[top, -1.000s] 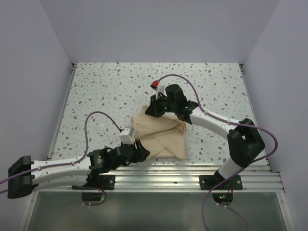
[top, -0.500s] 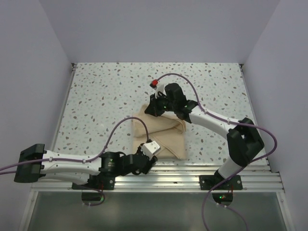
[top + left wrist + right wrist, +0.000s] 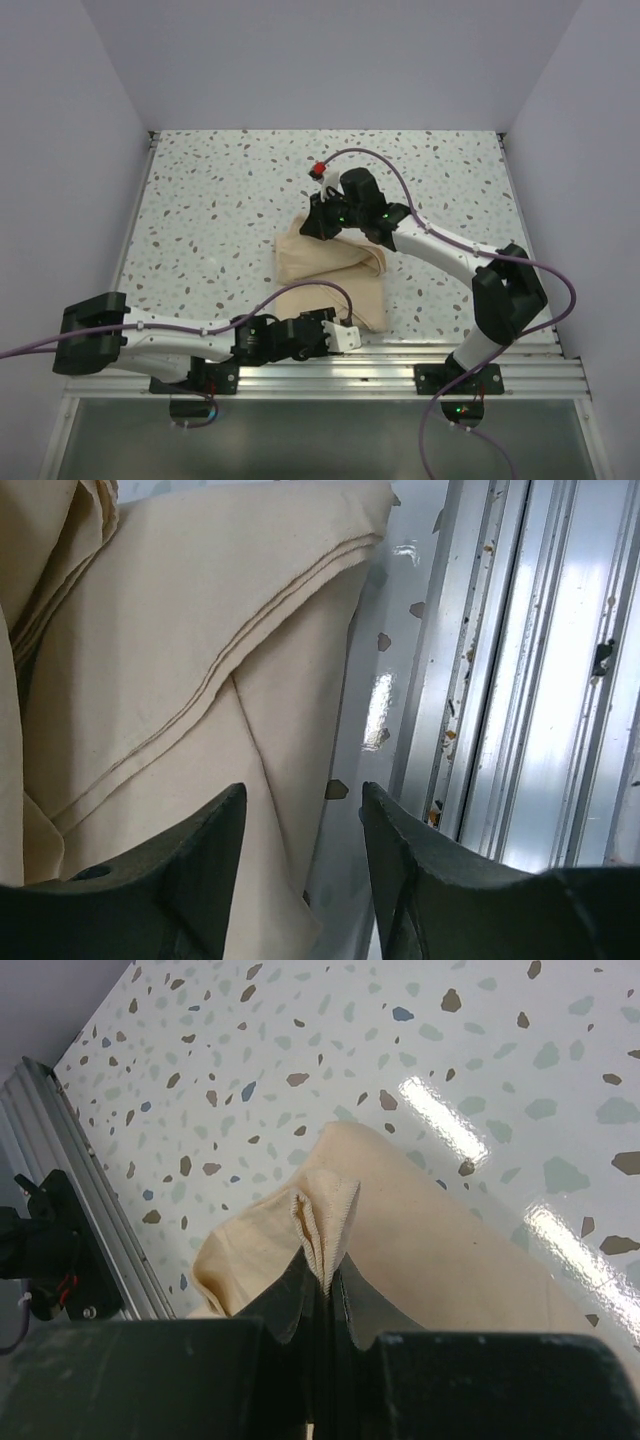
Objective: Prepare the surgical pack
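Observation:
The beige cloth bundle [image 3: 335, 280] lies folded near the table's front middle. My right gripper [image 3: 318, 222] is shut on a stitched corner of the cloth [image 3: 325, 1215] at the bundle's far left and holds that corner raised. My left gripper [image 3: 350, 335] is low at the bundle's front edge, pointing right along it. Its fingers [image 3: 225, 830] are open and hold nothing; the cloth's layered front edge [image 3: 180, 660] lies under and beside the left finger. The steel tray, instruments and gauze packets are not in view.
The ribbed metal rail [image 3: 400, 355] runs along the table's near edge, right beside my left gripper, and it also shows in the left wrist view [image 3: 540, 680]. The speckled tabletop [image 3: 220, 190] stretches behind and to the left. Walls close in three sides.
My left arm has swung right along the near edge, from the bundle's front left to its front middle. My right gripper has kept its hold on the cloth corner and barely shifted.

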`<state>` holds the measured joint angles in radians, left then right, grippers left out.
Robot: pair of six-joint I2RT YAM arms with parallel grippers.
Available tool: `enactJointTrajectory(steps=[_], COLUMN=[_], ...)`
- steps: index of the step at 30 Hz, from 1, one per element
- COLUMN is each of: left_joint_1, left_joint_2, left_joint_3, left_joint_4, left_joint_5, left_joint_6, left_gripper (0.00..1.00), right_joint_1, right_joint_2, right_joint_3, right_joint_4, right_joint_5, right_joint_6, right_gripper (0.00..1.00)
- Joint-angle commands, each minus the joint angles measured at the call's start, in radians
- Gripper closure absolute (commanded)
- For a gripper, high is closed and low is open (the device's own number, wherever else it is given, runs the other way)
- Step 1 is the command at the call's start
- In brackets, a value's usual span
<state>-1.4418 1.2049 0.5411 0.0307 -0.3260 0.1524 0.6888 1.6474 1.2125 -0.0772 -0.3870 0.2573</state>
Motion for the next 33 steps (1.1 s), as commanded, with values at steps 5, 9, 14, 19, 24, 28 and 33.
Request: enactJointTrajectory(steps=[5,9,14,19,24,28,33], left_joint_1=[0.072,0.09,0.095,0.133,0.15,0.172,0.23], left_joint_2=[0.062,0.093,0.136,0.151,0.177,0.214,0.277], left_joint_3=[0.046,0.04,0.057,0.072,0.082,0.092,0.126], left_joint_4=[0.051,0.07,0.058,0.046,0.052,0.069,0.077], left_joint_5=[0.056,0.096,0.11,0.127,0.12,0.123,0.133], left_joint_6=[0.102,0.113,0.121,0.121,0.142,0.153,0.168], left_gripper=[0.46,0.47,0.47,0.65,0.82,0.89,1.0], right_joint_1=[0.002,0.002,0.003,0.003,0.002,0.002,0.002], right_joint_2=[-0.003,-0.003,-0.003,-0.008,-0.018,-0.043,-0.096], right_joint_3=[0.048,0.056,0.062,0.059,0.05,0.036,-0.008], right_joint_4=[-0.016,-0.025,-0.024,-0.024,-0.024,-0.022,-0.019], right_joint_5=[-0.023,-0.021,-0.013,-0.013,-0.015,-0.019,-0.013], right_joint_6=[0.0,0.0,0.005,0.01,0.028,0.069,0.122], right_gripper=[1.0,1.0,1.0,1.0,1.0,1.0,1.0])
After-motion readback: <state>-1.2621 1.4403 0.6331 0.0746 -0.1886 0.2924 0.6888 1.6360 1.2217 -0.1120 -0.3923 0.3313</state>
